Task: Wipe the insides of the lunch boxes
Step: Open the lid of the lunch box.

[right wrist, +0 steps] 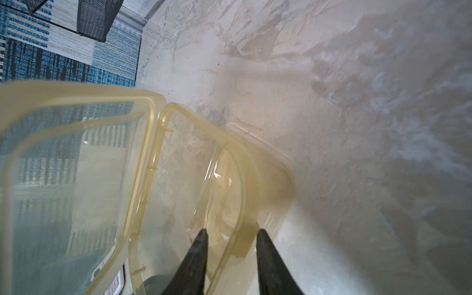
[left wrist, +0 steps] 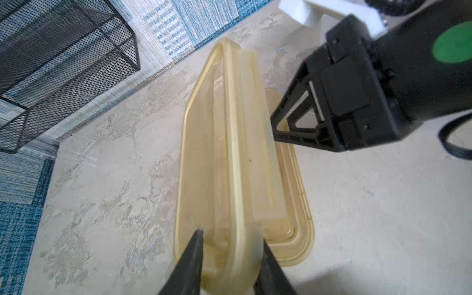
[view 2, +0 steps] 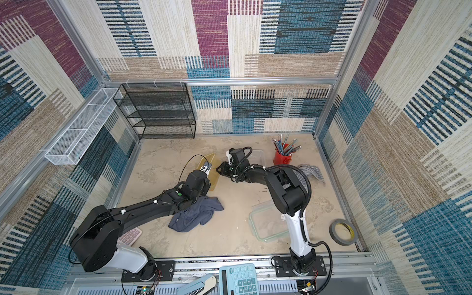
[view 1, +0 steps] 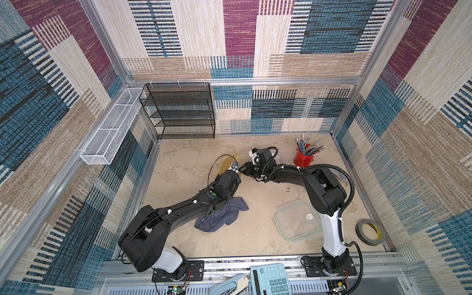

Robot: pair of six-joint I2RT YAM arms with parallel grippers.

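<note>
The amber lunch box (view 1: 226, 163) sits mid-table, and its body (left wrist: 298, 229) rests on the surface. Its amber lid (left wrist: 229, 127) stands tilted up on edge above it. My left gripper (left wrist: 231, 236) is closing on the lid's near end, a finger on each face. My right gripper (right wrist: 232, 231) is part open around the box's wall (right wrist: 270, 173), one finger inside and one outside. In both top views the two grippers (view 1: 235, 167) (view 2: 218, 169) meet at the box. The clear lunch box (view 2: 256, 155) lies mostly hidden behind the right wrist. A dark blue cloth (view 1: 222, 214) lies crumpled by the left forearm.
A clear lid with a green seal (view 1: 297, 222) lies near the right arm. A red pencil cup (view 1: 302, 158), a striped cloth (view 2: 311, 172) and a tape roll (view 1: 370, 232) are on the right. A black mesh shelf (view 1: 184, 109) and a white wire basket (view 1: 112, 130) line the back left.
</note>
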